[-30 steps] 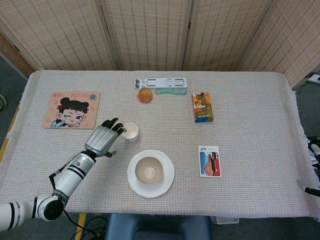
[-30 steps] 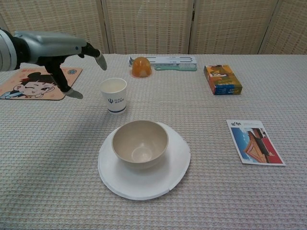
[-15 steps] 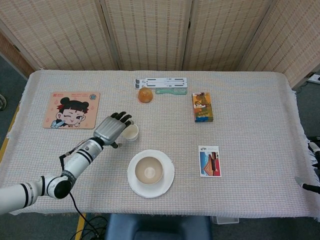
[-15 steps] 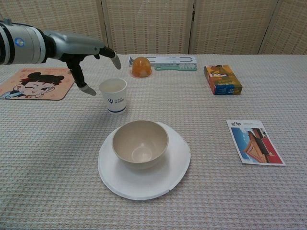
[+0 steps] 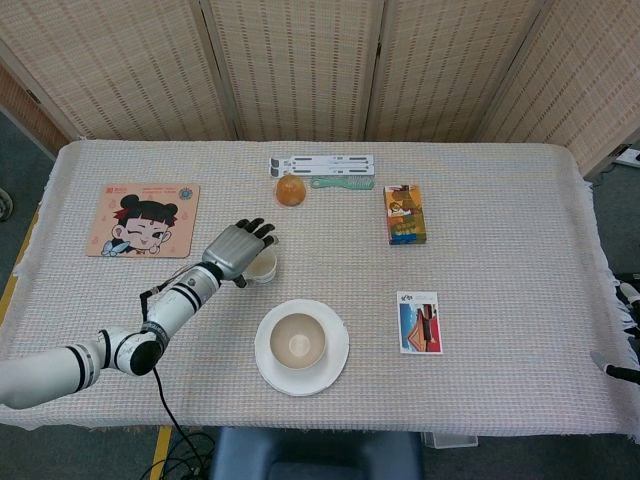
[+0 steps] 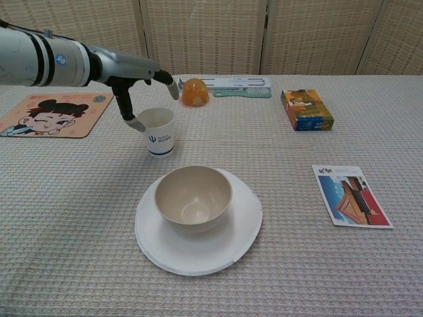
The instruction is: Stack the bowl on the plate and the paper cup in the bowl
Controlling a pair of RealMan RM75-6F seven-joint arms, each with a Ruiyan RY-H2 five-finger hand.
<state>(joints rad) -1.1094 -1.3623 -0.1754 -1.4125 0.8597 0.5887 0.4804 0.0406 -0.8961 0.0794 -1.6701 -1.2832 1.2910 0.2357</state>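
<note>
The white paper cup (image 5: 264, 266) (image 6: 157, 134) stands upright on the cloth, just behind and left of the plate. My left hand (image 5: 238, 250) (image 6: 132, 72) hovers over the cup's left side with its fingers spread above the rim. The thumb hangs down at the cup's left wall, and nothing is gripped. The beige bowl (image 5: 299, 340) (image 6: 193, 196) sits upright in the middle of the white plate (image 5: 336, 371) (image 6: 198, 254) near the table's front edge. My right hand's fingers show at the right edge of the head view.
At the back of the table lie an orange ball (image 5: 290, 190), a white folded stand (image 5: 321, 163) and a green comb (image 5: 342, 183). A colourful box (image 5: 404, 214) and a picture card (image 5: 419, 322) lie to the right. A cartoon mat (image 5: 143, 219) lies at the left.
My left hand has moved right and forward, from beside the cup to over its left rim, with the fingers still spread. The cup, bowl and plate have not moved.
</note>
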